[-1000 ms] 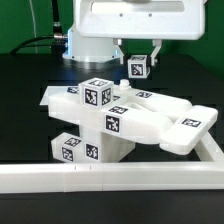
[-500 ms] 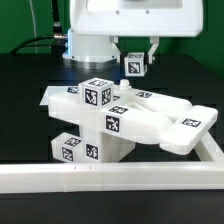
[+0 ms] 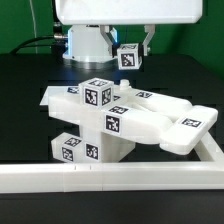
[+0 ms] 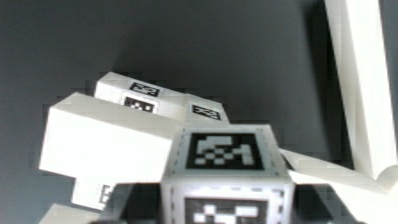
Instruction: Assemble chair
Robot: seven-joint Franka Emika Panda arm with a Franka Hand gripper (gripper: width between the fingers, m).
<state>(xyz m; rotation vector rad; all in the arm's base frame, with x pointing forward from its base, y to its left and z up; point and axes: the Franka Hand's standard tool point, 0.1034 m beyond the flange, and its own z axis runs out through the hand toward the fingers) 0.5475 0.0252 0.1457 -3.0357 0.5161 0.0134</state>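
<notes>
my gripper: fingers clamped on a tagged white block | block lifted clear above the chair stack | rail in front

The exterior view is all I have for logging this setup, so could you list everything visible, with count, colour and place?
Assembled chair parts: one joined cluster, glossy white with black-and-white tags, middle of the table.
Small tagged block: one, white with black-and-white tags, held between the gripper fingers above the cluster, apart from it.
L-shaped rail: one, white, along the near edge and up the exterior view's right.
Table: one, black, under everything.
Cables: dark, far side at the exterior view's left.
Robot arm: one, white body, top of the view.
Gripper: one, light grey fingers with dark pads, shut on the small tagged block.
</notes>
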